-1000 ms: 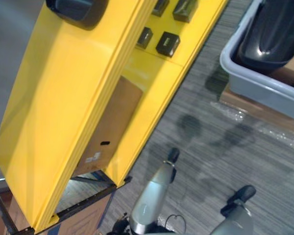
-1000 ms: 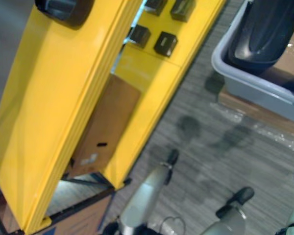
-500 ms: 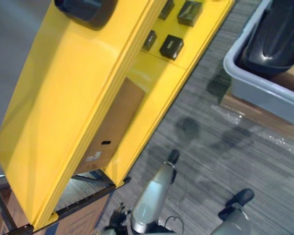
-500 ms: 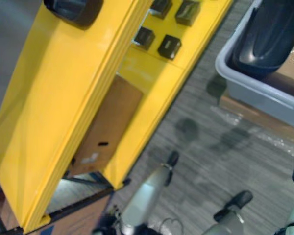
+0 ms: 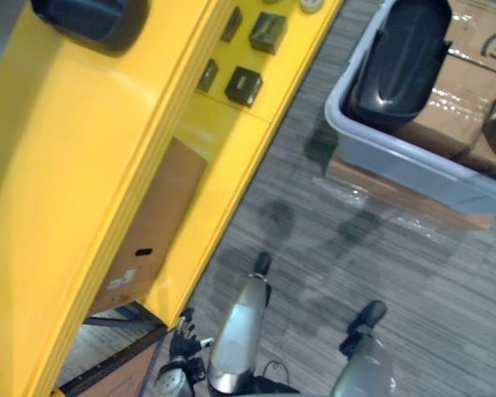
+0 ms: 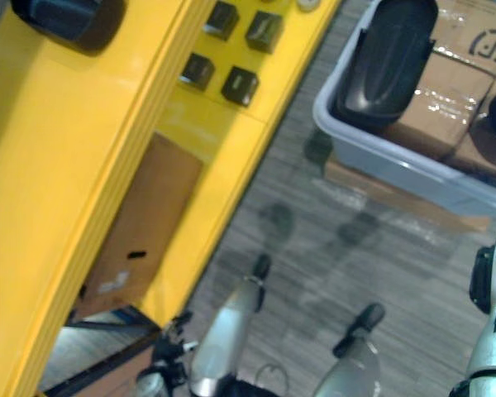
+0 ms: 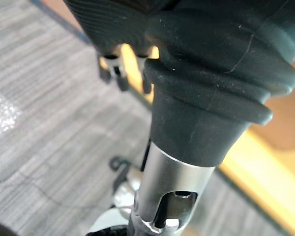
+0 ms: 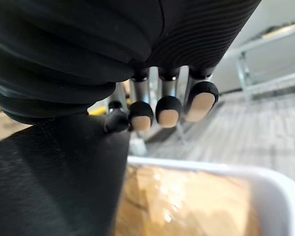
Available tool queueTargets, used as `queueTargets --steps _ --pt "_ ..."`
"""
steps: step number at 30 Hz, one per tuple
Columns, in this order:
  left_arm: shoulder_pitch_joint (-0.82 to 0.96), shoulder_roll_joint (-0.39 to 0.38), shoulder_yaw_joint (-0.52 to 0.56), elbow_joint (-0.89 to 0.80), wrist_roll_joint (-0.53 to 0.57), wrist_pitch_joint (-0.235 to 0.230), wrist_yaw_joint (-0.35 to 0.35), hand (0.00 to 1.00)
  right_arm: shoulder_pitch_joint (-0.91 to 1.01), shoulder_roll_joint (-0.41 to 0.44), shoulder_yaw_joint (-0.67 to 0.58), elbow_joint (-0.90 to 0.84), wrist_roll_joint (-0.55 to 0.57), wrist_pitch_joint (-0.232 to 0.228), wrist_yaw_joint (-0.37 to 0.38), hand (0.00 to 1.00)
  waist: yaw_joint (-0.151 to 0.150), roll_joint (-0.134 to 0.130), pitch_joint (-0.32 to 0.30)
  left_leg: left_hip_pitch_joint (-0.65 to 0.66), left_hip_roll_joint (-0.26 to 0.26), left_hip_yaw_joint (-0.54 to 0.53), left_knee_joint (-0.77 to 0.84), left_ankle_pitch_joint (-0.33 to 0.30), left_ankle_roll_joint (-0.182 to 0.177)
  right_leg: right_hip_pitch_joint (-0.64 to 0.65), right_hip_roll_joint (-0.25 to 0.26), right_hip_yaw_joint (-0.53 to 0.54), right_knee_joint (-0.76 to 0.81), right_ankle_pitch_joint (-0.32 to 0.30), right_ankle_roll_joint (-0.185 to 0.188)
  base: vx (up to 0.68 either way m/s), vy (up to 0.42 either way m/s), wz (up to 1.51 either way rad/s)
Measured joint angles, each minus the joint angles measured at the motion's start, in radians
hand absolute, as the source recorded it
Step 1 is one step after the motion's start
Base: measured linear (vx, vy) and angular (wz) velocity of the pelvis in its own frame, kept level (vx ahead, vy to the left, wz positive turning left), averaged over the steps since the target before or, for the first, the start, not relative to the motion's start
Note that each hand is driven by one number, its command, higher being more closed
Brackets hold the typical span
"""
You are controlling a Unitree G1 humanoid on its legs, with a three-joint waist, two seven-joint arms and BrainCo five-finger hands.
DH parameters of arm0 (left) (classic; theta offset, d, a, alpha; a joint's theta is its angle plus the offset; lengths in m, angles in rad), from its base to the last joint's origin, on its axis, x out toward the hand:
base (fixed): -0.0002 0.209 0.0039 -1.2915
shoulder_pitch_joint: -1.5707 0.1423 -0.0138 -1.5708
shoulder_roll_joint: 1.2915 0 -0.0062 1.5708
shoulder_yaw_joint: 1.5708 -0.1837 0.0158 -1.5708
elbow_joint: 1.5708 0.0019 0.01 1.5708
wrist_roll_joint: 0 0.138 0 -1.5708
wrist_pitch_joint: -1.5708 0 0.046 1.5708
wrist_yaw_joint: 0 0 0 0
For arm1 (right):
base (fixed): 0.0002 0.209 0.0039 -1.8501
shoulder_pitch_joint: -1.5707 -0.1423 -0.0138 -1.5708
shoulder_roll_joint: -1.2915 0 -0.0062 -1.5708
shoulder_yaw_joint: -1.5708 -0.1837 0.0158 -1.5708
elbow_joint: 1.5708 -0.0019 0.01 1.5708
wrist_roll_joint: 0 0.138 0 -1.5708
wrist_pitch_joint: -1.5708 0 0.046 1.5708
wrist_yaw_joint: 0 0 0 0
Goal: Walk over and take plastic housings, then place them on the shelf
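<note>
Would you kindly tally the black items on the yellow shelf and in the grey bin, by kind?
Large black plastic housings: 3, one on the top shelf, two in the grey bin
Small black blocks: 4
Total: 7

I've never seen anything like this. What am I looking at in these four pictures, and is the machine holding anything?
This is a walking, human-shaped robot. Two pictures come from the cameras in its head, looking down. The other two come from a camera on each wrist, looking along that hand.

On its left stands a yellow shelf, with small black boxes on a lower level and a dark moulded part on top. Ahead to the right, a grey bin holds two black plastic housings and wrapped cardboard boxes.

The left robot hand hangs low beside the shelf, fingers relaxed and empty. The right robot hand hangs close by a housing in the bin, fingers closed. It grips nothing, and I cannot tell whether it touches the housing.
</note>
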Motion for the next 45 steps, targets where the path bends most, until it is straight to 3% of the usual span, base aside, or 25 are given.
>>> queueTargets --steps 2,3,4,6,9,23,28,34,41,42,45 --pt "0.019 0.013 0.023 -0.053 -0.003 0.011 0.022 0.00 0.014 0.010 0.000 -0.028 -0.011 -0.010 -0.010 1.00 -0.005 -0.005 0.003 -0.002 0.000 -0.002 0.000 0.001 0.000 -0.001 0.001 -0.001 0.000 0.000 0.000 -0.01 -0.004 0.03" --pt "0.023 0.009 0.086 -0.174 -0.017 -0.001 0.023 0.00 0.029 0.014 0.000 -0.033 -0.021 -0.017 -0.018 1.00 -0.003 -0.005 0.003 -0.002 0.002 -0.009 -0.001 0.004 -0.004 0.002 0.002 -0.004 0.001 0.000 0.000 -0.02 -0.016 0.09" --pt "0.013 0.008 0.107 -0.242 -0.017 -0.014 0.023 0.00 0.029 0.022 0.000 -0.034 -0.027 -0.017 -0.020 1.00 -0.004 -0.005 0.003 -0.002 0.003 -0.011 -0.002 0.006 -0.004 0.004 0.003 -0.006 0.001 0.001 -0.001 -0.03 -0.022 0.10" --pt "-0.103 0.009 0.126 -0.408 -0.003 -0.091 0.021 0.00 0.029 0.044 0.008 -0.063 -0.035 -0.019 -0.024 1.00 -0.007 -0.005 0.003 -0.002 0.004 -0.012 -0.004 0.012 -0.005 0.006 0.004 -0.006 -0.001 0.006 -0.004 -0.06 -0.011 0.02" --pt "-0.180 0.008 0.118 -0.460 0.031 -0.120 0.020 0.00 0.028 0.058 0.042 -0.098 -0.035 -0.035 -0.028 1.00 -0.023 -0.009 0.003 -0.002 0.008 -0.004 -0.020 0.024 -0.003 0.006 0.010 -0.005 -0.029 0.026 -0.007 -0.06 -0.001 -0.06" --pt "-0.190 0.005 0.044 -0.461 0.031 -0.112 0.051 0.00 0.027 0.107 0.081 -0.112 -0.036 -0.067 -0.081 1.00 -0.036 -0.031 -0.002 -0.010 0.051 -0.016 -0.093 0.073 -0.028 -0.008 0.065 -0.020 -0.083 0.057 -0.031 -0.02 -0.029 -0.02" --pt "-0.205 0.005 0.036 -0.445 0.029 -0.092 0.059 0.00 0.027 0.107 0.090 -0.100 -0.036 -0.069 -0.034 1.00 -0.034 -0.039 -0.005 -0.037 0.051 -0.017 -0.106 0.090 -0.030 -0.043 0.066 -0.021 -0.082 0.065 -0.037 -0.05 -0.004 0.00" --pt "-0.218 0.002 -0.002 -0.349 0.028 -0.056 0.063 0.00 0.029 0.108 0.088 -0.048 -0.034 -0.033 0.032 1.00 -0.025 -0.039 -0.006 -0.059 0.048 -0.017 -0.112 0.102 -0.029 -0.073 0.061 -0.018 -0.074 0.067 -0.038 -0.01 0.001 0.00" --pt "-0.216 -0.022 -0.035 -0.261 0.016 -0.034 0.065 0.00 0.059 0.070 0.069 -0.009 -0.030 0.009 0.034 1.00 -0.006 0.007 -0.036 -0.106 0.026 -0.020 -0.138 0.127 -0.023 -0.133 0.037 -0.024 -0.061 0.068 -0.036 -0.02 0.005 0.05" --pt "-0.214 -0.032 -0.036 -0.249 -0.003 -0.034 0.063 0.00 0.067 0.059 0.069 -0.003 -0.024 0.012 0.028 0.00 -0.001 0.019 -0.044 -0.113 0.020 -0.020 -0.138 0.127 -0.022 -0.141 0.031 -0.023 -0.059 0.069 -0.035 -0.01 0.018 0.04" --pt "-0.212 -0.035 -0.046 -0.224 -0.012 -0.029 0.048 0.00 0.072 0.013 0.066 0.006 0.013 0.011 0.010 0.00 0.018 0.047 -0.061 -0.125 0.013 -0.022 -0.137 0.128 -0.022 -0.152 0.024 -0.024 -0.058 0.070 -0.033 0.00 0.025 0.04"
